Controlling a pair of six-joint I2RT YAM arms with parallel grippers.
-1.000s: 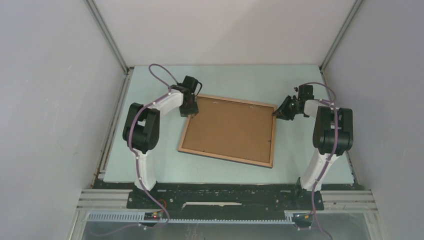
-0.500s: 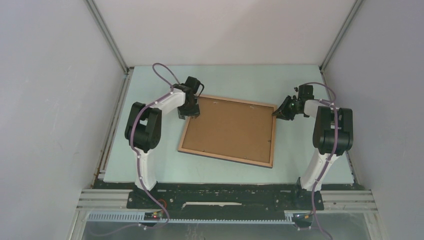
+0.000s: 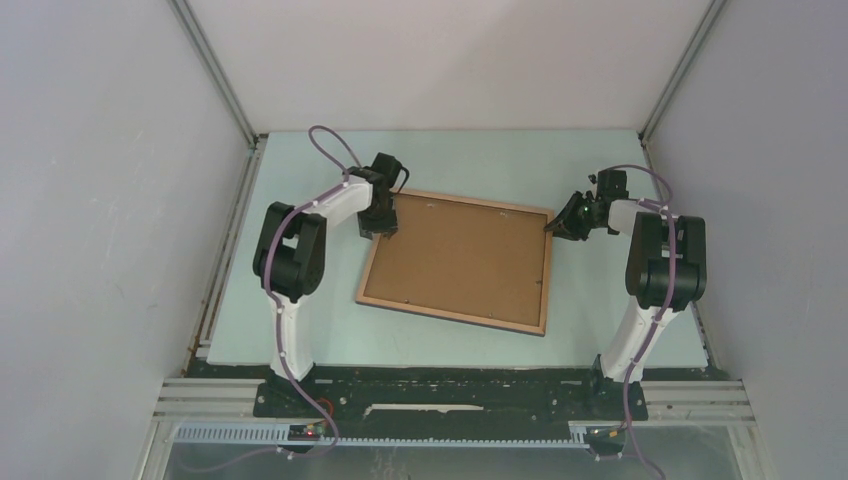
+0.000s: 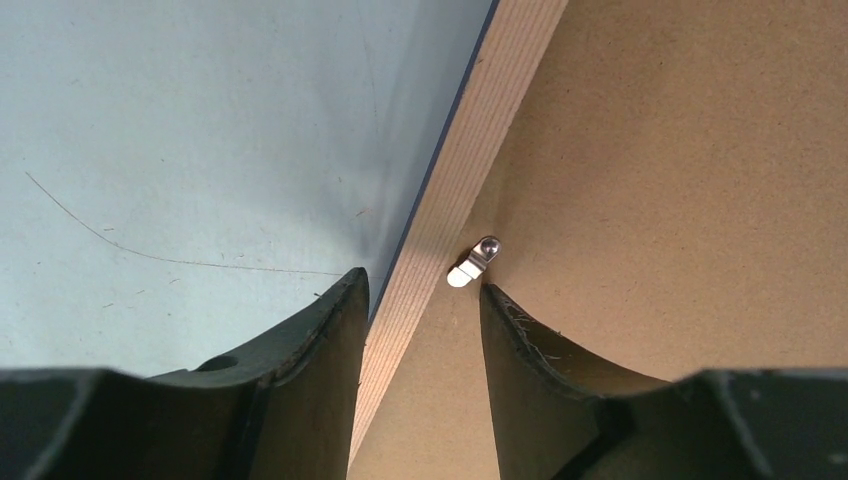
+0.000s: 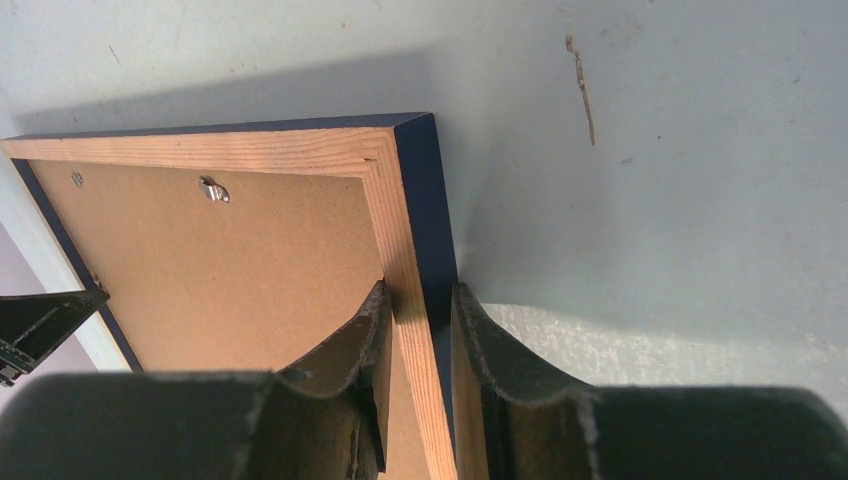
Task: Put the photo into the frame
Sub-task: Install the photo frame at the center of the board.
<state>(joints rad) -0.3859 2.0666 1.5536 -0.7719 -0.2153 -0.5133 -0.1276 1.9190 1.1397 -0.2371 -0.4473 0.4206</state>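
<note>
Frame (image 3: 450,315) flat on desk (image 3: 480,165) in top view, wood face up, plain brown backing board (image 3: 460,258) filling the opening. Photo not seen in any view; perhaps under the board, cannot tell. Left end effector (image 3: 386,230) at the left rail near the far corner. Right end effector (image 3: 553,228) at the far right corner.

Left wrist: fingers apart, straddling the left rail with no visible contact. Small metal turn clip (image 4: 473,262) just ahead of the inner finger, at the seam of rail and board.

Right wrist: fingers closed on the right rail, clamped on the frame. Second clip (image 5: 213,189) on the far rail.

Judged step: fastening the board with the clips, frame steadied from the right. Next move likely a light nudge of the turn clip by the inner finger, without shifting the rail.

Writing, brands, labels: none legible.
</note>
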